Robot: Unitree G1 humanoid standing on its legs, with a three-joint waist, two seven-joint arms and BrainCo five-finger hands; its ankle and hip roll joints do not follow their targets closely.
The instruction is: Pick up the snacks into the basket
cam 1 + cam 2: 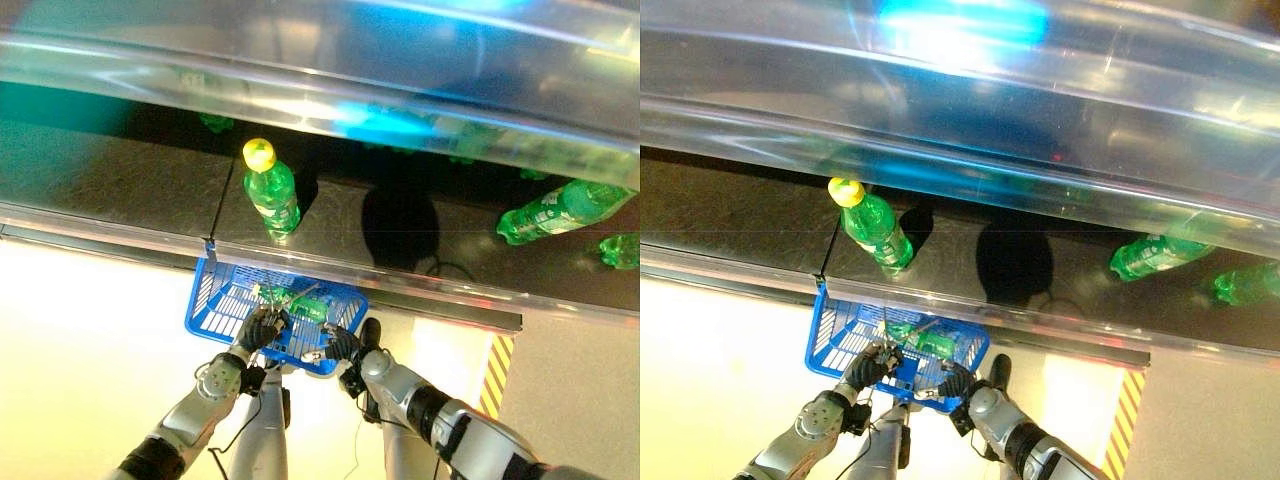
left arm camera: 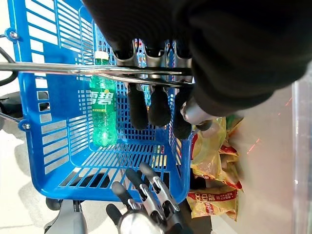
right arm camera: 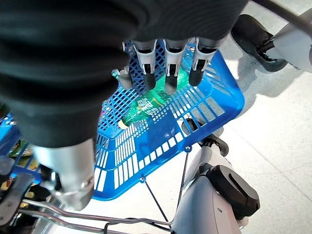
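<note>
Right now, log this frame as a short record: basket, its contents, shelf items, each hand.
basket: blue basket below the shelf edge
contents: one green bottle lying inside
handle: wire handle held by left hand, fingers curled round it
right hand: right hand over the basket, fingers relaxed, holding nothing
shelf: upright yellow-capped bottle; upright green bottle
beside basket: yellow snack bags

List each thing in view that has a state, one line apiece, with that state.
blue basket: carried below the shelf edge, one bottle inside.
bottle in basket: lying down, cap on.
left hand: fingers curled round the basket's wire handle.
right hand: over the basket, fingers relaxed, holding nothing.
yellow-capped bottle: upright on the shelf.
green bottle at the right: upright on the shelf.
snack bags: beside the basket, not inside.
</note>
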